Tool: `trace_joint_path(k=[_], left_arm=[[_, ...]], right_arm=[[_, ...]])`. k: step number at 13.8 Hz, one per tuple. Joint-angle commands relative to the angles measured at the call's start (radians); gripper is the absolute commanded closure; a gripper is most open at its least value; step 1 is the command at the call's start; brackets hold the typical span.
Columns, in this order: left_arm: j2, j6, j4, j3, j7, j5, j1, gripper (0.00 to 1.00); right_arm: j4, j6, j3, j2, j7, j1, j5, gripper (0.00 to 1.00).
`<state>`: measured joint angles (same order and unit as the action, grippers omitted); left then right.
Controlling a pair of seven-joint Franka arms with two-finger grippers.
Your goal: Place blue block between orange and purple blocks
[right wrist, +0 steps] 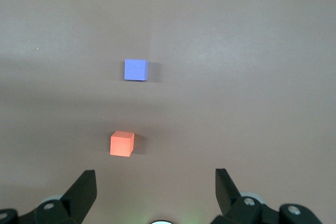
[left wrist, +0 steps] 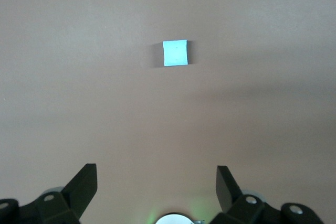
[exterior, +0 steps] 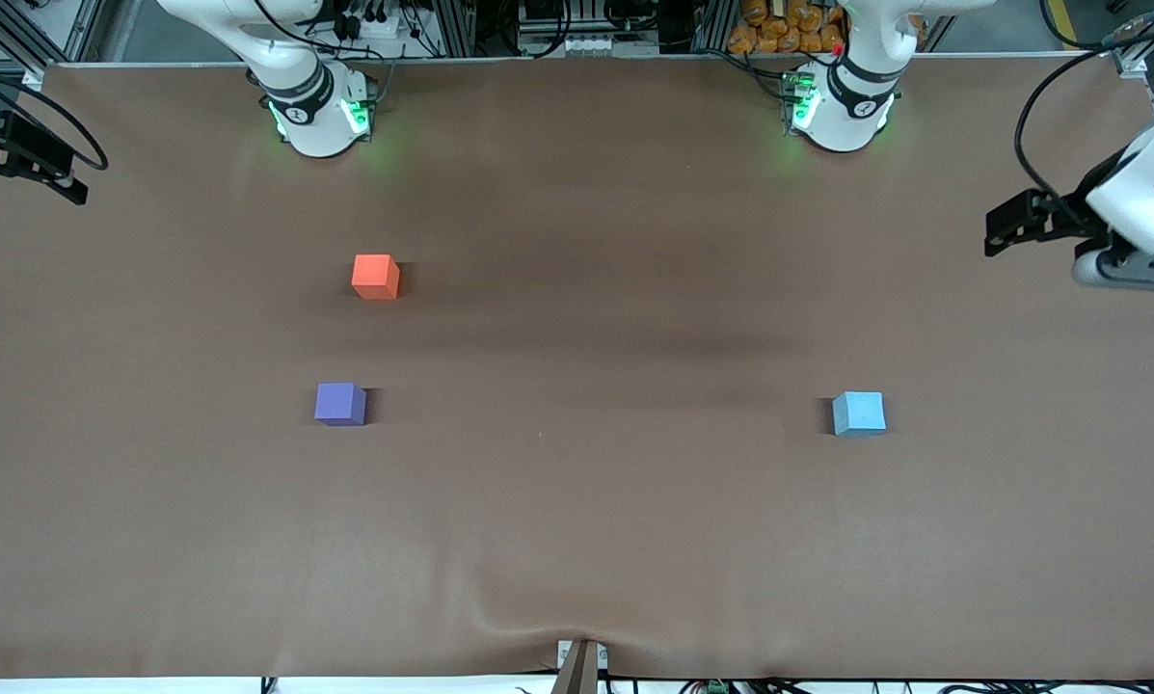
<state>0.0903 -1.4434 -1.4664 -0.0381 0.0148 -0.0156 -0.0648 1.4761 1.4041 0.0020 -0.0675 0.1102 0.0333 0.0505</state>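
Note:
The light blue block (exterior: pixel 859 413) (left wrist: pixel 175 53) sits alone on the brown table toward the left arm's end. The orange block (exterior: pixel 376 276) (right wrist: pixel 122 144) and purple block (exterior: pixel 340 403) (right wrist: pixel 135 70) lie toward the right arm's end, the purple one nearer the front camera, with a bare gap between them. My left gripper (exterior: pixel 1006 226) (left wrist: pixel 157 174) hangs high over the table's edge at the left arm's end, open and empty. My right gripper (exterior: pixel 56 173) (right wrist: pixel 156 177) hangs high over the table's edge at the right arm's end, open and empty.
The brown table cover (exterior: pixel 577 501) is wrinkled at its front edge by a clamp (exterior: pixel 579 665). Both arm bases (exterior: pixel 318 111) (exterior: pixel 842 106) stand along the table's back edge.

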Motion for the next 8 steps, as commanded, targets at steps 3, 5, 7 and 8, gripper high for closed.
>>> trace_joint_path(k=[3,5,7,8], left_arm=[[0.124,-0.129,0.002,-0.003,0.077,0.023,0.005,0.00],[0.169,-0.175,-0.003,-0.003,0.079,0.023,0.006,0.00],[0.224,-0.225,-0.005,-0.003,0.079,0.023,0.003,0.00],[0.255,-0.270,-0.017,-0.003,0.079,0.020,-0.003,0.00]], right_arm=[[0.006,0.003,0.009,-0.012,0.012,0.019,0.031,0.00],[0.007,0.003,0.007,-0.012,0.012,0.023,0.031,0.00],[0.007,-0.002,0.007,-0.012,0.012,0.020,0.031,0.00],[0.007,-0.007,0.007,-0.014,0.012,0.020,0.031,0.00]])
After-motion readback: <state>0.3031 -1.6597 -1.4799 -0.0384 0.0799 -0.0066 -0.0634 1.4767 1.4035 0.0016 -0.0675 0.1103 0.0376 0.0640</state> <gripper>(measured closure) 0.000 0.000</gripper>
